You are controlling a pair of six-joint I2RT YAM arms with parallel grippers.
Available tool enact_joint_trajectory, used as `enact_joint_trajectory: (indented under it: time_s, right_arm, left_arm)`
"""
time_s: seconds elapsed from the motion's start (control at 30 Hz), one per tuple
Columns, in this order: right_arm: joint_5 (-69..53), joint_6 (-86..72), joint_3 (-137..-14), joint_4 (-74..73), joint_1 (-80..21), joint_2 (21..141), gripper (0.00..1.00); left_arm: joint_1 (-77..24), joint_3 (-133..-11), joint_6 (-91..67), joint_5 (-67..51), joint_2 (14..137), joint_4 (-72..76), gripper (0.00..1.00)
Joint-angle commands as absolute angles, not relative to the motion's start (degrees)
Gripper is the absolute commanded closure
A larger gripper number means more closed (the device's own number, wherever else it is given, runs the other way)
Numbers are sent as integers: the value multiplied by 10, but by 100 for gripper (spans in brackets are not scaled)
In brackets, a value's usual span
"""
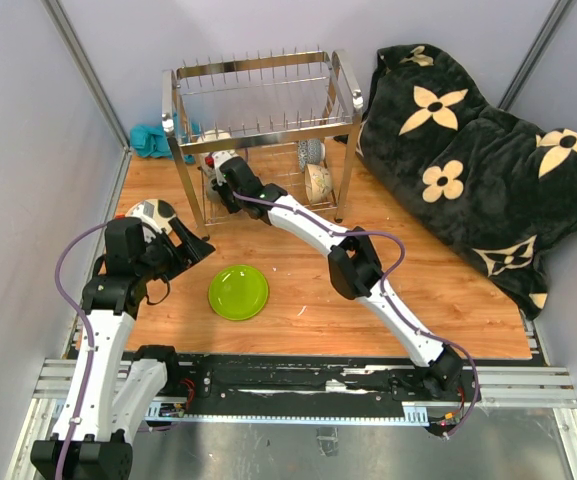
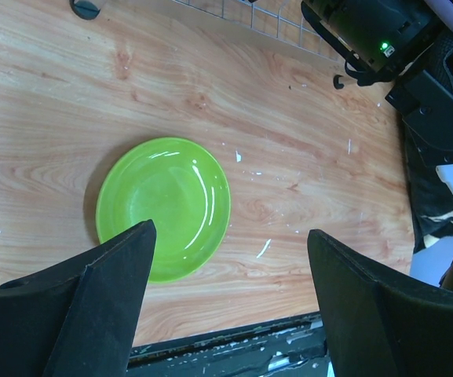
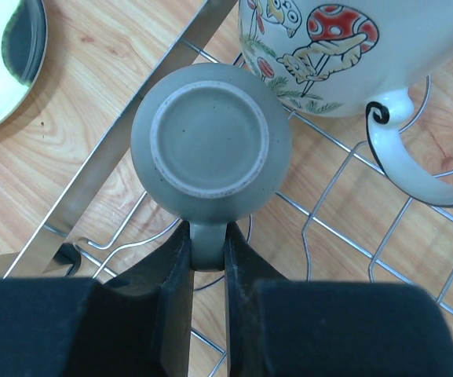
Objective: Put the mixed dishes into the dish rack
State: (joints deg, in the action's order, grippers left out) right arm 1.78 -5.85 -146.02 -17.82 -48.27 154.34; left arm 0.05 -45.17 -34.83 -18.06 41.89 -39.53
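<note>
Chrome wire forms the dish rack (image 1: 258, 105) at the far side of the wooden table (image 1: 418, 290) in the top view. The right gripper (image 1: 218, 168) is extended into the left end of its lower tier. The lime-green plate (image 1: 238, 292) lies flat on the table, well apart from the rack and just right of the left gripper (image 1: 186, 250); the left arm is judged the nearer to it.

In the left wrist view, the jaws are spread wide with nothing between them. The plate (image 2: 163, 206) is offset toward one finger, which hides its near rim.

In the right wrist view, the small grey mug (image 3: 210, 141) is pinched by its handle between narrow jaws, base toward the camera. It is held inside the rack's edge rail (image 3: 124, 165), over the wire floor. A white mug (image 3: 352, 47) lies to the right, and no inward shift is judged necessary before release.
</note>
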Motion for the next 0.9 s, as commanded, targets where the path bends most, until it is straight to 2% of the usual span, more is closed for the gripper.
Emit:
enact_joint_trajectory:
  time_s: [0.0, 0.13, 0.37, 0.5, 0.63, 0.87]
  right_arm:
    - [26, -55, -1486, -154, -484, 1561, 88]
    - [25, -56, -1485, -149, -481, 1564, 76]
    - [27, -54, -1485, -147, -476, 1562, 60]
    - [31, -51, -1464, -146, -475, 1543, 58]
    - [33, -52, -1386, -95, -475, 1496, 55]
    - [43, -61, -1431, -103, -474, 1517, 59]
  left_arm:
    - [5, -459, -339, -192, 421, -398, 16]
    - [5, -457, -340, -193, 423, -396, 16]
    - [5, -452, -342, -196, 427, -390, 16]
    - [5, -446, -343, -197, 429, -383, 16]
    - [5, -436, -347, -202, 427, -375, 16]
    - [5, -435, -341, -203, 421, -381, 16]
